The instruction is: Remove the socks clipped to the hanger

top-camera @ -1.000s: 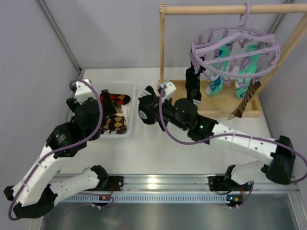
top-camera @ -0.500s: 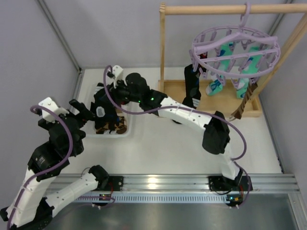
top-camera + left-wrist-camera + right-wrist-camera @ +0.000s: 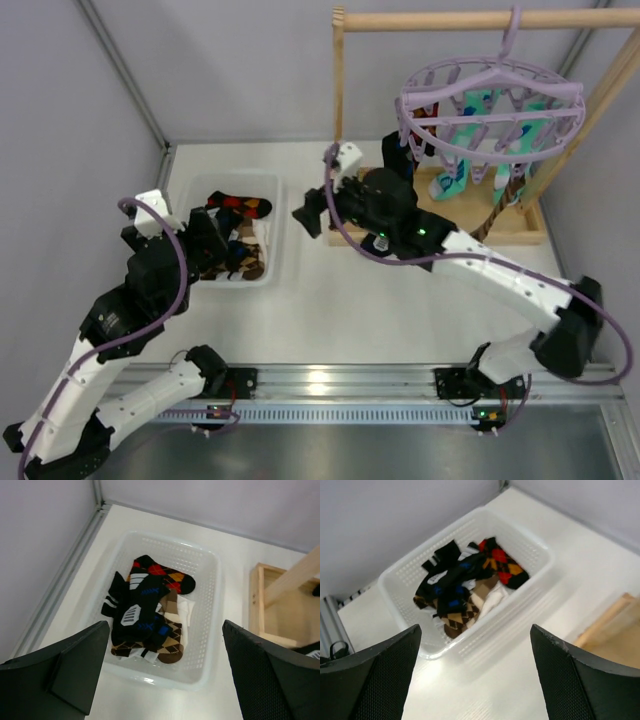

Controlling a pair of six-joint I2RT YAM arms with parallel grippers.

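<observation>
The white desk holds everything. At its back right corner stands a wooden frame with a rail on top, so things can hang up high and swing free.

The right arm reaches across the middle of the desk, toward the basket. The left arm bends up on the left side, next to the basket.

The hanger is a round lilac ring with lots of little clips. Its hook is over the rail. That way the socks can dangle down under it.

The white basket sits on the left of the desk, well apart from the frame. It looks like the place where the loose socks go.

Some socks are not off yet. Blue-green ones and a long black one hang from the clips. More socks lie in a heap in the basket, black ones, brown ones and one with red and orange diamonds.

The right fingers are spread apart with nothing in them. They hang between the basket and the frame. The left fingers are spread wide too, and hold nothing. They hang above the basket.

I think the job is partly done. A free arm must go to the hanger and pull a sock out of its clip.
</observation>
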